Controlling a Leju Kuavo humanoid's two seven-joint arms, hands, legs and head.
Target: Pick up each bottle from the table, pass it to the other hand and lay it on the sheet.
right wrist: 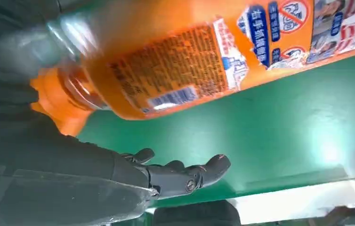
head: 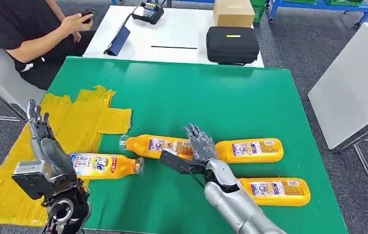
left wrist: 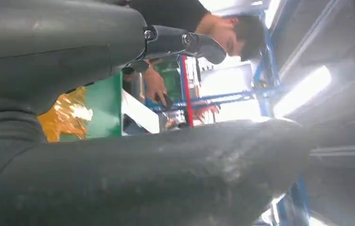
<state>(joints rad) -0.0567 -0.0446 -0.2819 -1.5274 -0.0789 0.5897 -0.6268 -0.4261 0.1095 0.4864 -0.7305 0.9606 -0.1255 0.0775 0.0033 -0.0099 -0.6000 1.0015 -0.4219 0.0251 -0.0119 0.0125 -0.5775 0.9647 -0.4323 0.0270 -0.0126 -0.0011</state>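
Four bottles lie flat, long axes running 9-to-3. Your right hand (head: 200,142), fingers spread and holding nothing, hovers over the middle bottle (head: 155,146); it's the nearer one. Left hand (head: 40,129) is raised, empty, above the yellow sheet (head: 6,195) at 9.

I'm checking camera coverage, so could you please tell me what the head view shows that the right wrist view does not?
Only the head view: four orange bottles, one partly on the yellow sheet, the left hand raised with fingers apart, a seated person, a black case.
Only the right wrist view: small print on a bottle's label, close up.
Both: the green table, the right hand open by a bottle.
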